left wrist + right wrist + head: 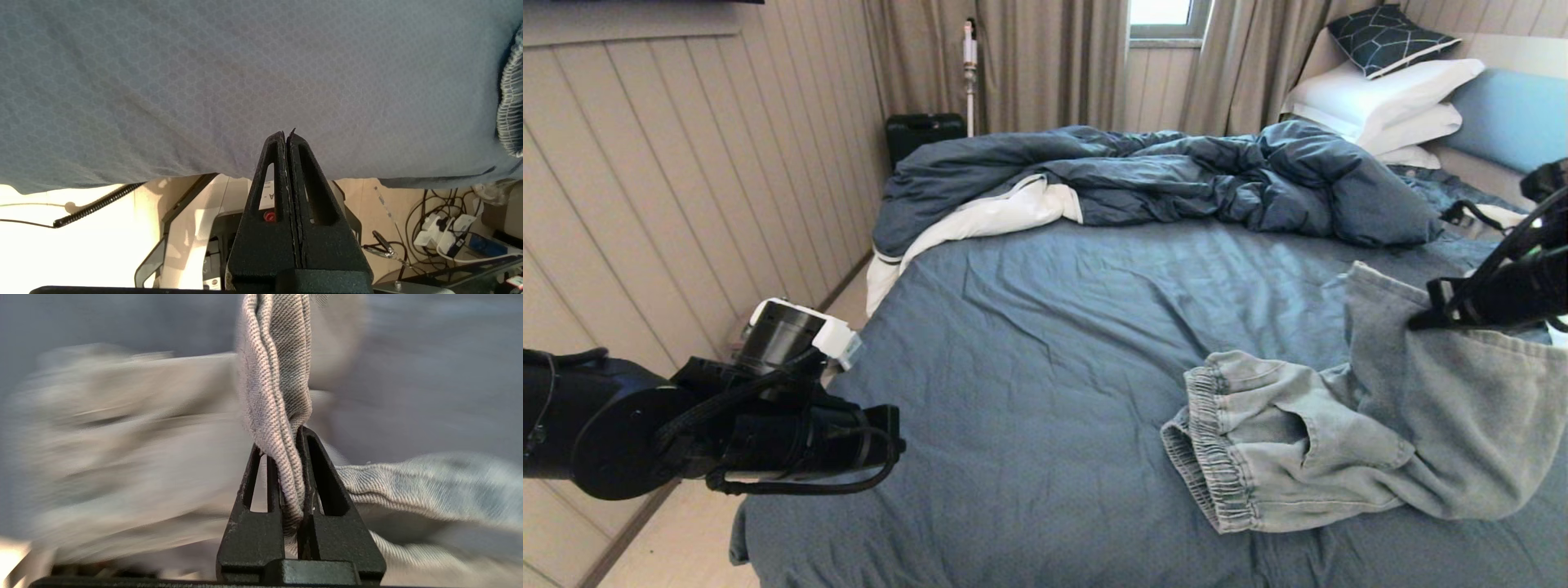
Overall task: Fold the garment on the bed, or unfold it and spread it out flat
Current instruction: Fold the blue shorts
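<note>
In the head view we see the large bed with its slate-blue sheet [1045, 327], and on its near right part the garment, pale blue washed-denim shorts with a gathered elastic waistband [1339, 433], crumpled with the waistband toward the left and one edge lifted up at the right. Our right gripper [1425, 318] hangs at that raised edge near the right side, while our left arm's gripper [882, 445] hovers at the near left corner of the bed, apart from the shorts. A rumpled dark blue duvet with white lining [1160, 180] lies across the far side, with stacked white pillows [1380, 106] at the far right. In the left wrist view our left gripper [288, 136] has its fingers pressed together over the sheet's edge, holding nothing. In the right wrist view our right gripper [292, 457] pinches a doubled fold of the denim between its fingers.
</note>
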Motion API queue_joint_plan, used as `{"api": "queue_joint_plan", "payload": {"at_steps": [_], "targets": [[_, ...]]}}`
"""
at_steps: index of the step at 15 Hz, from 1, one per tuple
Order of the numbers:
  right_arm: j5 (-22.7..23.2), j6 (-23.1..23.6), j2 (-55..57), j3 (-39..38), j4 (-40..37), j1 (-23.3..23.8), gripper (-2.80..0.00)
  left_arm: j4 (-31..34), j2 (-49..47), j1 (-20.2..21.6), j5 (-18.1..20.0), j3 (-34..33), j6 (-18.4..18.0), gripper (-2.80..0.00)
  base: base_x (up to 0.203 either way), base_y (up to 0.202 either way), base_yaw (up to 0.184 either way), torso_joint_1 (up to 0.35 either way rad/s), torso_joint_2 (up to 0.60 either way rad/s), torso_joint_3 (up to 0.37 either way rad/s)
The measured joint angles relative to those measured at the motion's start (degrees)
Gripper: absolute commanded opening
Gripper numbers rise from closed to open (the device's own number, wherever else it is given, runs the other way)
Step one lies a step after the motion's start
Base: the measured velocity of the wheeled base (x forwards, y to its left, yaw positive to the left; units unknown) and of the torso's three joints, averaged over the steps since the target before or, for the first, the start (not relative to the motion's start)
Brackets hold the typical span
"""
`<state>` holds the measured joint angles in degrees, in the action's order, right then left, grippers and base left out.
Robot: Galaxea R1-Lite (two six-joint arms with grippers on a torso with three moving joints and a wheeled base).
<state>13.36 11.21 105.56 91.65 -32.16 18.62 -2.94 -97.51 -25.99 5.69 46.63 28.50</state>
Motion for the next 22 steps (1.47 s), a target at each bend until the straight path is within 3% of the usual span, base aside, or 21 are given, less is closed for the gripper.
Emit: {"api": "queue_joint_plan", "payload": {"at_steps": [5,8,12,17,18,19,22], "targets": [[-1.56,-9.46,-1.28,-0.32,-2.27,-23.8,-2.8,-0.01,0.41,-0.02,-0.1,-0.13,-0.01,-2.8,0.0,0.0,0.0,0.0,0.0,0.0],[-4.34,-13.36,0.77,-3.35,-2.11,-33.28,-2.8,-0.01,0.52,-0.02,-0.18,-0.16,-0.04,-2.8,0.0,0.0,0.0,0.0,0.0,0.0],[-6.45,-13.71,3.65,-5.0,-1.87,-35.54,-2.8,-0.03,0.88,-0.02,-0.15,-0.2,-0.02,-2.8,0.0,0.0,0.0,0.0,0.0,0.0],[-8.37,-16.15,7.76,-2.96,2.38,-32.94,-2.8,-0.06,0.87,-0.02,-0.11,-0.57,-0.04,-2.8,0.0,0.0,0.0,0.0,0.0,0.0],[-8.57,-17.53,8.56,-2.44,2.74,-32.82,-0.64,-0.1,0.79,-0.02,-0.05,-0.57,-0.03,-2.8,0.0,0.0,0.0,0.0,0.0,0.0],[-8.97,-18.14,9.17,-2.18,2.95,-32.76,0.0,-0.11,0.76,-0.05,-0.03,-0.57,-0.04,-2.8,0.0,0.0,0.0,0.0,0.0,0.0],[-8.88,-17.99,9.89,-2.11,3.06,-32.65,0.0,-0.25,0.59,-0.02,0.01,-0.71,-0.04,-2.8,0.0,0.0,0.0,0.0,0.0,0.0]]}}
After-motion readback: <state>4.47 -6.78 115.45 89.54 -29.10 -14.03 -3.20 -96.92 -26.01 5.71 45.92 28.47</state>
